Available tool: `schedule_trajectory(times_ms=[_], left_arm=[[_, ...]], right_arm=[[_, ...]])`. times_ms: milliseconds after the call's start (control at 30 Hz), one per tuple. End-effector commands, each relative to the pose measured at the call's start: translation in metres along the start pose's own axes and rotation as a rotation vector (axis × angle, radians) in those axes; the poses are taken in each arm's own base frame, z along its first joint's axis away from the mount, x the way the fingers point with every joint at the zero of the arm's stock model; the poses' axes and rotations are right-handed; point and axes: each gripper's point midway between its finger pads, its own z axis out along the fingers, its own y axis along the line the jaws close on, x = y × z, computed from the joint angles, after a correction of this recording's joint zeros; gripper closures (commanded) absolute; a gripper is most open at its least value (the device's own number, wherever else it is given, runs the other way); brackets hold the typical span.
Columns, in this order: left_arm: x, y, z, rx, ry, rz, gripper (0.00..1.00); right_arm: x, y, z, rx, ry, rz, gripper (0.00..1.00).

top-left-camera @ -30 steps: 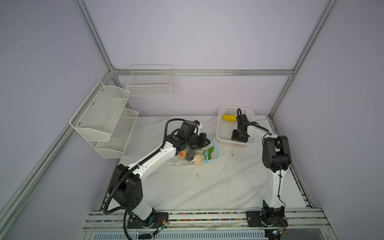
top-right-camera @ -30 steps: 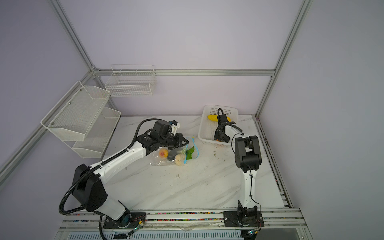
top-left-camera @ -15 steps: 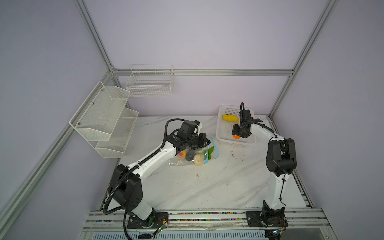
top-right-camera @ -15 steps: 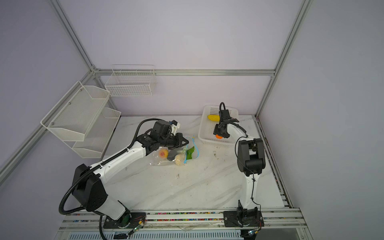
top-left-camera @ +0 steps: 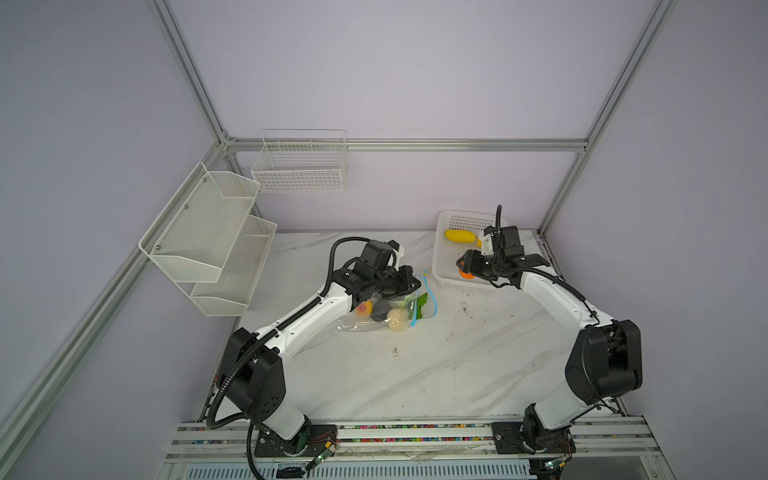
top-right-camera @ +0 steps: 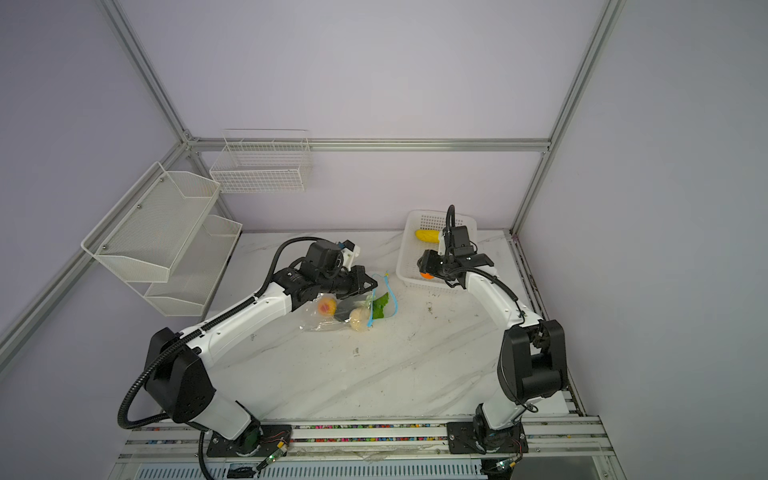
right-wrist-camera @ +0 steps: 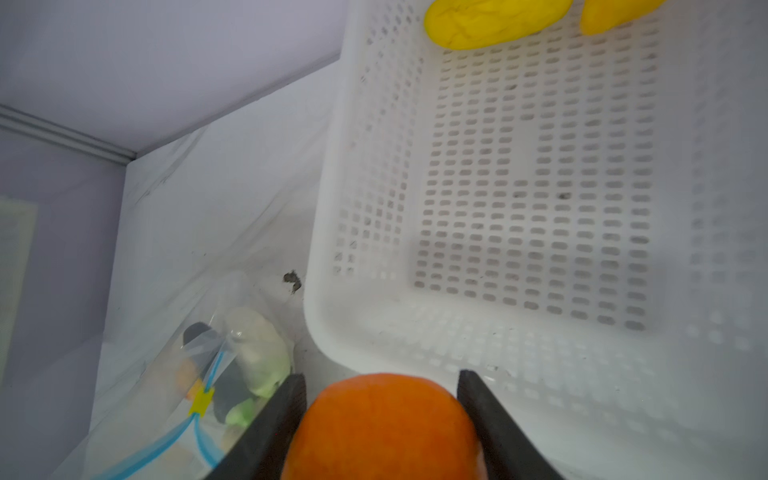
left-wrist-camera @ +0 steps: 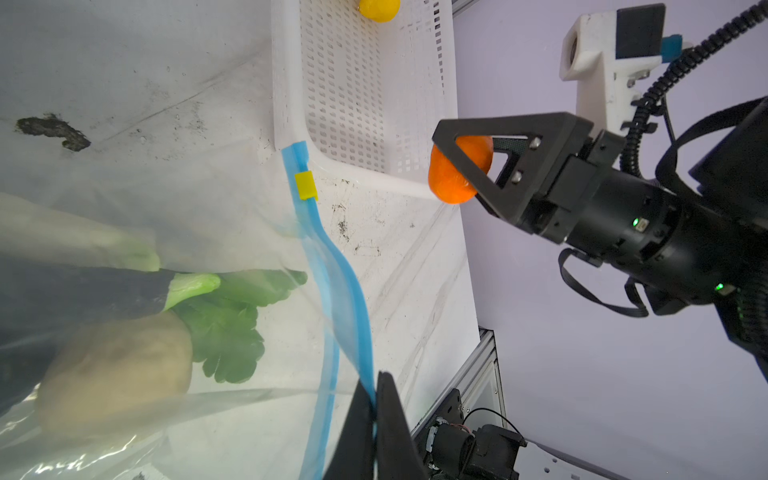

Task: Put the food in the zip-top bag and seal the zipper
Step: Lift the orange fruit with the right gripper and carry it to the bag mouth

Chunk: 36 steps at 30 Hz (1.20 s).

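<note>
Orange toy fruit (right-wrist-camera: 382, 424) is riding between the part-spread jaws of the right gripper (right-wrist-camera: 381, 376), pressed on both sides. The arm is holding it in the air over the corner of the white perforated basket (top-left-camera: 438, 249) nearest the bag. Two yellow pieces (right-wrist-camera: 494, 20) are lying at the basket's far end, and both top views are showing one of them clearly.

Just beside the basket, the zip-top bag (top-left-camera: 374, 322) is lying on its side on the white marble table (top-left-camera: 457, 361), its mouth turned toward the basket. The light-blue zipper (left-wrist-camera: 332, 270) is gaping open, with its yellow slider (left-wrist-camera: 306, 185) sitting at the end close to the basket's corner. The left gripper (left-wrist-camera: 375, 384) is pinching one lip of that strip, jaws squeezed tight together on it, keeping it apart from the other lip.

Inside the clear plastic, a cream piece (left-wrist-camera: 116, 374), a green leafy piece (left-wrist-camera: 224, 332), a dark piece (left-wrist-camera: 83, 291) and a pinkish-orange piece (top-left-camera: 364, 308) are resting in a cluster. Two white mesh shelves (top-left-camera: 208, 232) are hanging on the left wall and a wire basket (top-left-camera: 299, 166) on the back wall, both well apart from the bag.
</note>
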Motion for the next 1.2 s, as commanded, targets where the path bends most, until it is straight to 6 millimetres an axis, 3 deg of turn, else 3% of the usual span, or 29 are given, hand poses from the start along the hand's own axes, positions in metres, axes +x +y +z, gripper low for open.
schedule_trajectory(times_ms=[0, 200, 367, 733, 1167], left_arm=[[-0.015, -0.019, -0.012, 0.049, -0.043, 0.047, 1.0], [-0.015, -0.017, -0.013, 0.041, -0.048, 0.038, 1.0], [-0.014, -0.016, -0.014, 0.038, -0.052, 0.037, 1.0], [-0.014, -0.017, -0.016, 0.039, -0.055, 0.041, 1.0], [-0.013, -0.018, -0.02, 0.042, -0.062, 0.047, 1.0]], right_arm=[[0.022, 0.038, -0.005, -0.148, 0.024, -0.018, 0.49], [0.051, 0.078, -0.019, -0.266, 0.052, -0.035, 0.49], [0.068, 0.092, -0.018, -0.299, 0.083, -0.044, 0.49], [0.086, 0.098, 0.006, -0.296, 0.137, -0.052, 0.47], [0.095, 0.099, 0.016, -0.277, 0.159, -0.057, 0.45]])
